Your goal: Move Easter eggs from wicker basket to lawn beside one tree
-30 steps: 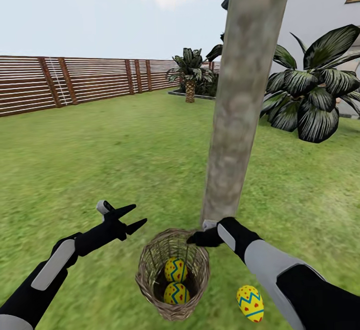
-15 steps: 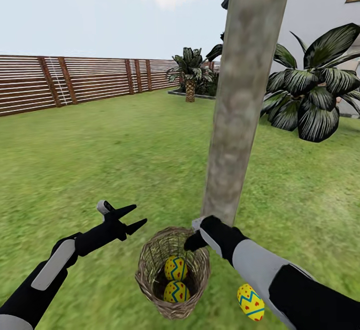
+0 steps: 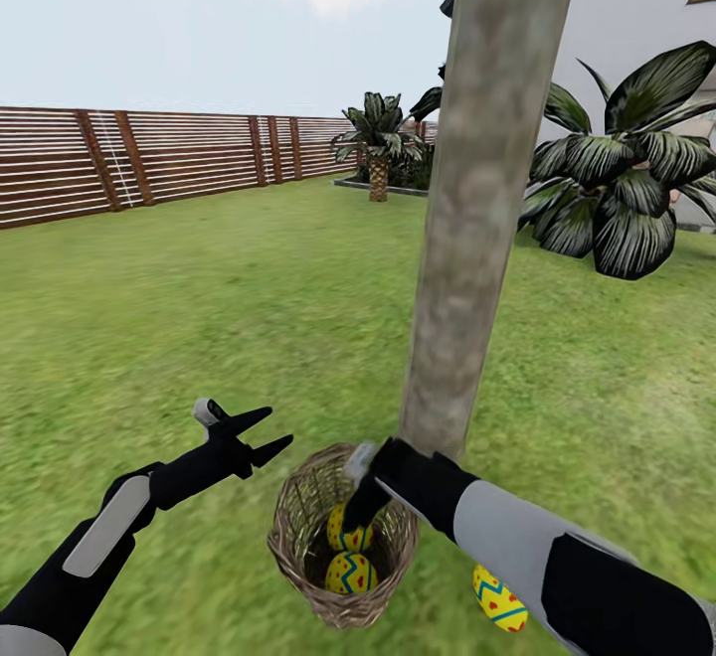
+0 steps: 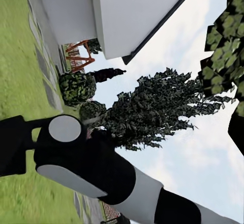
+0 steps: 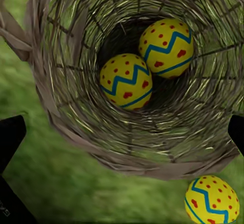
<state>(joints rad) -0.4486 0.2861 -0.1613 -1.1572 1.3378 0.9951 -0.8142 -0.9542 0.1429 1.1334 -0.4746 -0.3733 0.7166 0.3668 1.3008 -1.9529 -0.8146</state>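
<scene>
Two Easter eggs (image 5: pixel 125 81) are seen deep inside the wicker basket (image 3: pixel 298 527), which stands on the lawn (image 3: pixel 199 318) at the foot of the tree (image 3: pixel 477 219). The third egg (image 3: pixel 500 598) lies tilted on the grass just beside it. The right tool (image 3: pixel 360 502) is held above the basket, fingers spread. The left tool (image 3: pixel 261 434) is held open nearby.

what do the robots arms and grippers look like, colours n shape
Both arms are glossy black with pale grey-white panels on the forearms. The left gripper is matte black with two slim, pointed jaws and a small white rounded cap at its base. The right gripper is black too, with a small white patch at the wrist. No cables are visible.
</scene>
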